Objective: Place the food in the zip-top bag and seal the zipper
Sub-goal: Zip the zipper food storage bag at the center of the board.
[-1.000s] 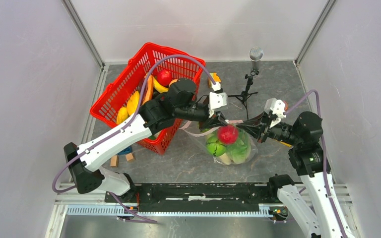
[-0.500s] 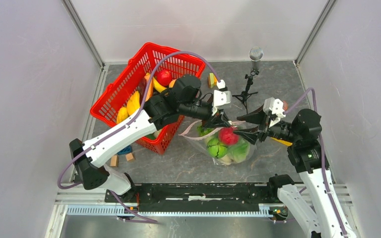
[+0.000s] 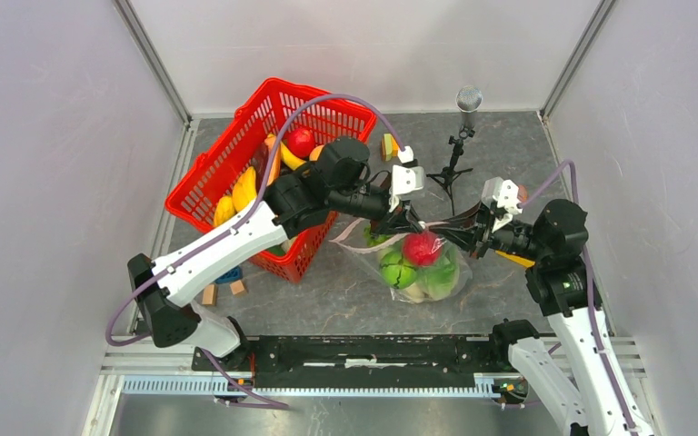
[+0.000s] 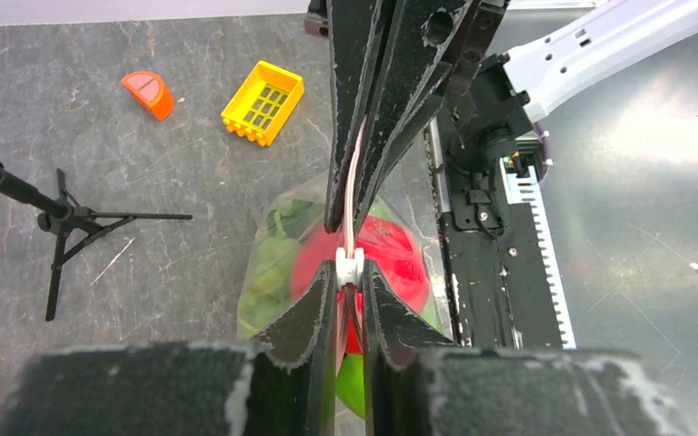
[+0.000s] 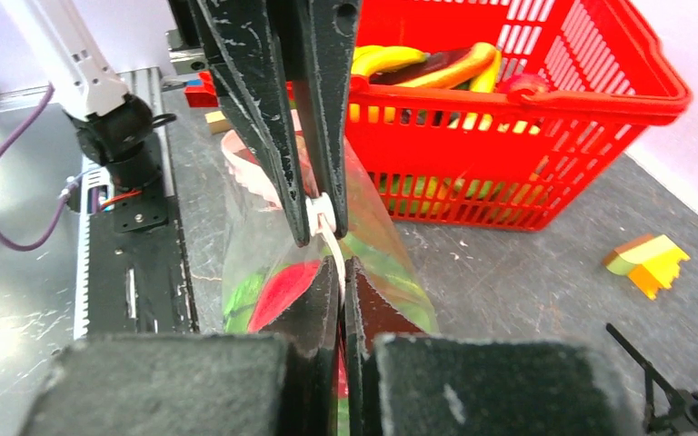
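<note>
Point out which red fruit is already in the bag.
The red fruit inside the clear bag, beside the green vegetables; the other red fruit lies in the red basket.

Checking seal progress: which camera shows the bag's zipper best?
Left wrist: the zipper runs edge-on up the frame, its white slider plain at the left gripper's tips. Right wrist shows the slider and some pink strip. Top view gives only a thin pale line.

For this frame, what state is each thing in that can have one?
left gripper: shut on the zipper.
right gripper: shut on the zipper.
zipper: pinched by both grippers; sealed or not, cannot tell.
zip-top bag: held by its top edge, food inside.
red basket: more food inside.
</note>
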`<state>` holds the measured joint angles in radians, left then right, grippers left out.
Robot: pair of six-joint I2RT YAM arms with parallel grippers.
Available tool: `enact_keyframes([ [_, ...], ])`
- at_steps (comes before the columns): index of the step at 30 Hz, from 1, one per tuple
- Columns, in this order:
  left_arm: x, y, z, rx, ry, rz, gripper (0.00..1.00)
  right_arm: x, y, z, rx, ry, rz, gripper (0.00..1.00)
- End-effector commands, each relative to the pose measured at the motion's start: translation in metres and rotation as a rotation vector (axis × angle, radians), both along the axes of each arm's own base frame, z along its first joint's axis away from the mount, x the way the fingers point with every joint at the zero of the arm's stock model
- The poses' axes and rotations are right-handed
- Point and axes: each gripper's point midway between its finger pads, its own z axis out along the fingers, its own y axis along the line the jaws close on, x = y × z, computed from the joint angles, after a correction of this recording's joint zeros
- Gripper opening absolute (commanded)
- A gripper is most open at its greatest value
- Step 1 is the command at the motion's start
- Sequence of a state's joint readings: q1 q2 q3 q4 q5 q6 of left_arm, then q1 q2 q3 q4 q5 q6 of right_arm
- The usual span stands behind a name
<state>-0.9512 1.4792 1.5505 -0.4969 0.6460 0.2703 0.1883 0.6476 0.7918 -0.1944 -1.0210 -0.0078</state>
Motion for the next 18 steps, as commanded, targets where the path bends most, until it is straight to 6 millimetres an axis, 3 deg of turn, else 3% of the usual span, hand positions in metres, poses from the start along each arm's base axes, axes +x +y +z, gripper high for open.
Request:
enact_keyframes([
  [1, -0.003, 0.013, 0.005, -0.011, -0.045, 0.026, 0.02, 0.022, -0.017, 0.004, -0.018, -0.034, -0.185, 0.00],
  [7, 0.015, 0.055, -0.035, 0.064, -0.034, 0.182, 0.02, 0.033, -0.037, 0.018, 0.010, -0.070, -0.357, 0.00],
  [12, 0.028, 0.085, -0.039, 0.053, -0.041, 0.286, 0.02, 0.044, -0.047, 0.020, 0.038, -0.046, -0.453, 0.00],
  [18, 0.037, 0.106, -0.041, 0.104, -0.079, 0.381, 0.02, 0.055, -0.067, 0.031, 0.099, -0.052, -0.602, 0.00],
])
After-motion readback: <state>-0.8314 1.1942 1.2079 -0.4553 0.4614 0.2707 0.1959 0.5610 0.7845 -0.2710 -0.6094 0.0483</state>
